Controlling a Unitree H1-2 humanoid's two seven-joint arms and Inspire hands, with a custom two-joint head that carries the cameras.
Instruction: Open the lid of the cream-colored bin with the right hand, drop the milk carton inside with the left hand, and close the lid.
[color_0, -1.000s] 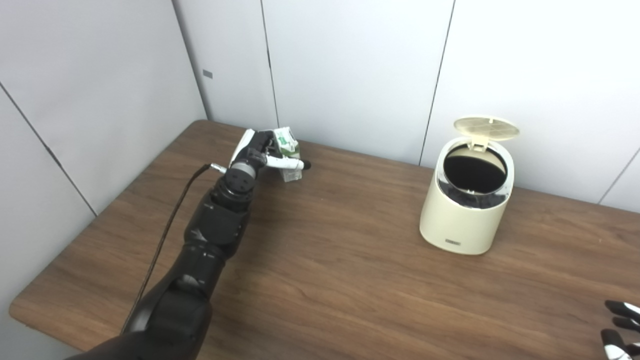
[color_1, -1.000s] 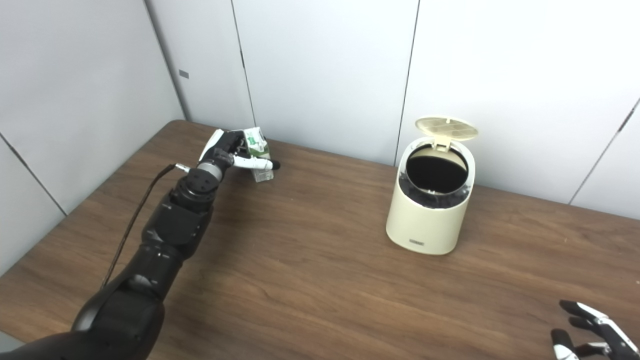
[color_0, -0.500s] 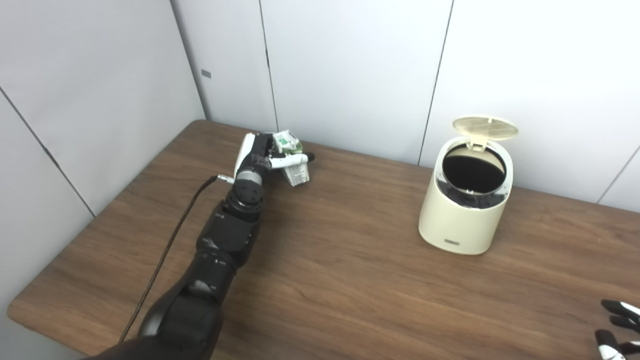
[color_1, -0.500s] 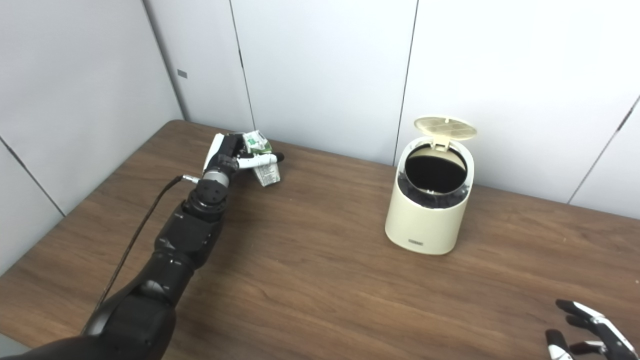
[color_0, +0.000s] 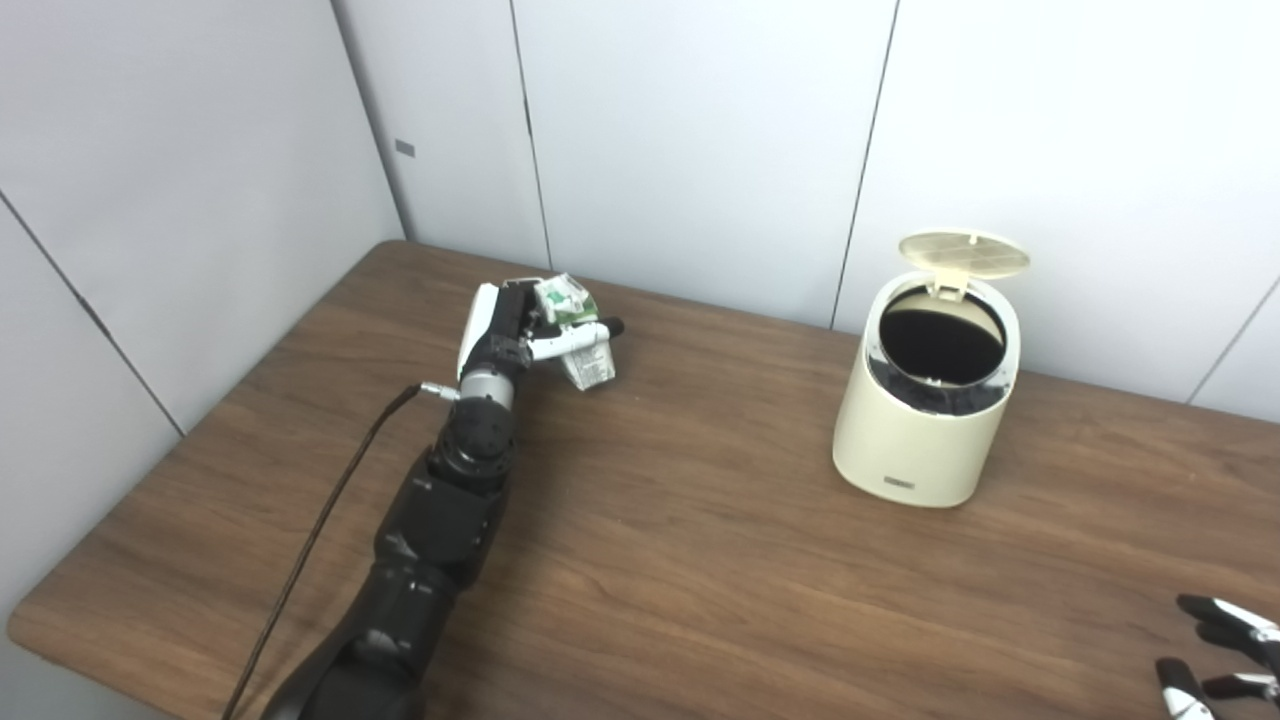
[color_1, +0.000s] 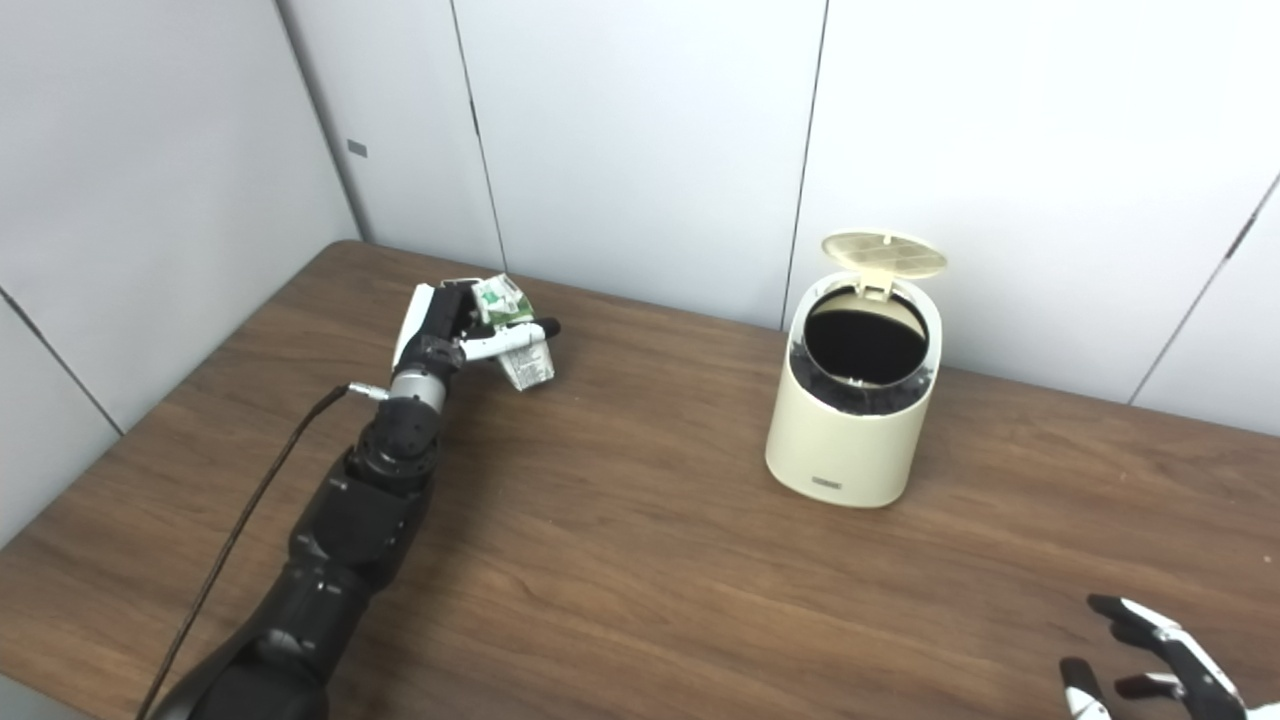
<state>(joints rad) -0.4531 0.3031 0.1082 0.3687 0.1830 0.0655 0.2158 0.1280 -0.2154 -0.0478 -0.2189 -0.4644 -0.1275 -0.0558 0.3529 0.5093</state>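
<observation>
Fingers and thumb of your left hand (color_0: 520, 325) are clamping the milk carton (color_0: 580, 340), which is now tilting and clearing the table (color_0: 700, 560); a sec ago it was already in your grip by the back wall. So pickup looks done, and you're entering the carry. Cream-colored bin (color_0: 925, 420) is standing well to the right, lid (color_0: 963, 250) already up, mouth unobstructed. Right hand (color_1: 1150, 665) is idling at bottom-right corner w/ fingers apart, holding nothing.

Wood-grain matt table (color_0: 700, 560), smooth glossy cream plastic bin (color_0: 925, 420), crumpled printed paper milk carton (color_0: 585, 355), glossy black plastic arm (color_0: 440, 520).
</observation>
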